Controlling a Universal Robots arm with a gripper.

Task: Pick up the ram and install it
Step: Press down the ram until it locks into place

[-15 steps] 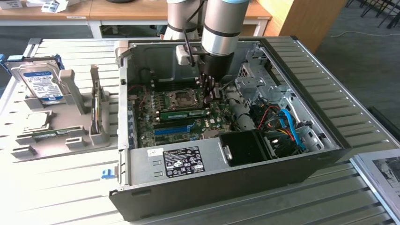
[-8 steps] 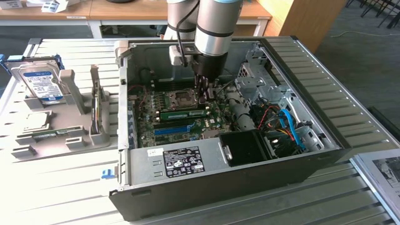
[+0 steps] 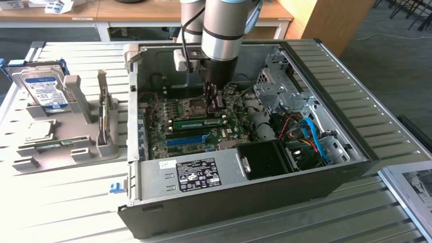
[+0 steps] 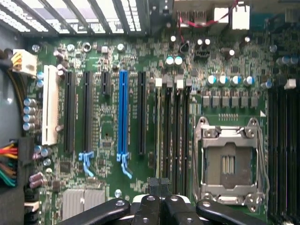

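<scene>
The ram (image 3: 198, 122) is a long green stick seated on edge in a memory slot of the motherboard (image 3: 177, 114), just in front of the empty processor socket (image 3: 196, 107). In the wrist view the ram (image 4: 159, 126) shows edge-on as a thin pale strip among the dark slots beside the socket (image 4: 228, 164). My gripper (image 3: 217, 107) hangs straight down inside the open computer case, shut, with nothing between its fingers. Its tips (image 4: 159, 183) are over one end of the ram's top edge, the end toward the exterior view's right. Whether they touch it I cannot tell.
The case (image 3: 351, 152) lies open on a slatted table, with a power supply (image 3: 196, 174), cables (image 3: 312, 134) and a drive cage (image 3: 276, 86) around the board. At the exterior view's left a grey stand (image 3: 81, 147) holds a hard drive (image 3: 44, 88), a silver processor (image 3: 40, 131) and a thin upright board (image 3: 102, 121).
</scene>
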